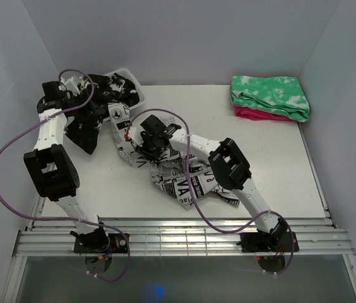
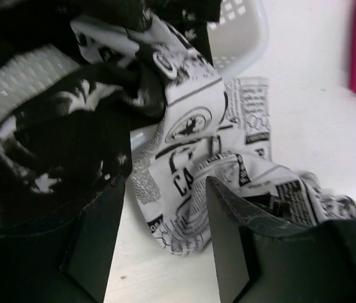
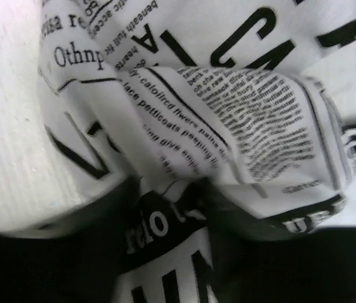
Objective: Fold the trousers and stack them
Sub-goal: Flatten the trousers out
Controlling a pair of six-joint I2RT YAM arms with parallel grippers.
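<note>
The trousers [image 1: 178, 180], white with black newspaper print, lie crumpled in the middle of the table, and one end trails up to the basket. My right gripper [image 1: 144, 149] is down in the cloth near that end. In the right wrist view the right gripper [image 3: 172, 208] is closing on a bunched fold of the trousers [image 3: 228, 107]. My left gripper [image 1: 80, 95] is at the basket, open and empty. In the left wrist view the left gripper [image 2: 162, 246] hovers well above the table, with the trousers [image 2: 190, 126] right ahead of its fingers [image 2: 96, 240].
A white mesh basket [image 1: 130, 79] stands at the back left with a black, white-splotched garment [image 1: 86, 129] hanging over its side; both also show in the left wrist view [image 2: 241, 31] [image 2: 52, 145]. A folded green-and-white cloth [image 1: 269, 95] lies on a pink one [image 1: 254, 113] at the back right.
</note>
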